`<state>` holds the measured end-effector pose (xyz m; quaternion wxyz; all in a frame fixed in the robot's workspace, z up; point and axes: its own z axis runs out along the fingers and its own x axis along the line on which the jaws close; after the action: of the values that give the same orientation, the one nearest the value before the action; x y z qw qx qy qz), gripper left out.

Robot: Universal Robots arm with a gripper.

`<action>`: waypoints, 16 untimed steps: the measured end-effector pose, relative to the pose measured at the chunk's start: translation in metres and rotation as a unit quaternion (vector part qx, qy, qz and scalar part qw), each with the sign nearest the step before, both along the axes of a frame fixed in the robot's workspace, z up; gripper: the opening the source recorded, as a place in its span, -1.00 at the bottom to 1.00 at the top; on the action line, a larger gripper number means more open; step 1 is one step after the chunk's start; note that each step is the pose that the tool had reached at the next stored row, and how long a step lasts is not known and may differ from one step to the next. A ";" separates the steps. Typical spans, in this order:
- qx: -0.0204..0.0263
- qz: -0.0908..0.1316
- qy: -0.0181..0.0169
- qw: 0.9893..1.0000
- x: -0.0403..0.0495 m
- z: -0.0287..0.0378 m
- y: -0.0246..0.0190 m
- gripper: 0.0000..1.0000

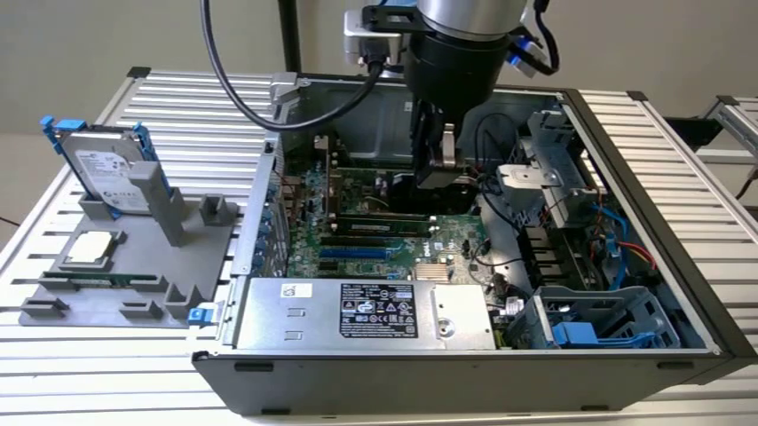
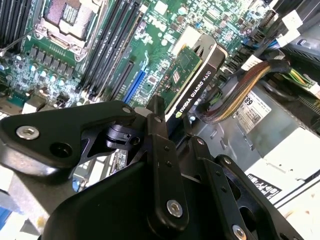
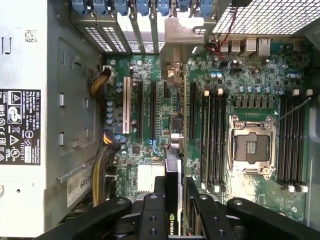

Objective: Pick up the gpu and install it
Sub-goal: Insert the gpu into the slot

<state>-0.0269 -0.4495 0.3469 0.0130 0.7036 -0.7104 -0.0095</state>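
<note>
Gpu (image 2: 192, 80) in pincer (image 2: 167, 125), inside computer case (image 1: 663, 293)

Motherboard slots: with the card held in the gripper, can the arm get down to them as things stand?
Probably yes. The gripper holds the gpu edge-down inside the open case, over the motherboard. The long slots under it look bare; the cable bundle lies off to one side.

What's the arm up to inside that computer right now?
Gripper shut on the gpu, card held edge-down over the motherboard. Not seated in a slot yet. Cable bundle close beside the card.
</note>
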 end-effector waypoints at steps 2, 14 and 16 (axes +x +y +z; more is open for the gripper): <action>0.000 0.000 0.000 1.000 0.0000 -0.0009 0.0000 -1.00; 0.000 0.000 0.000 1.000 0.0000 -0.0079 0.0005 -1.00; 0.000 0.000 0.000 1.000 0.0000 -0.0094 0.0008 -1.00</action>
<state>-0.0269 -0.4487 0.3375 0.0129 0.7033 -0.7108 -0.0092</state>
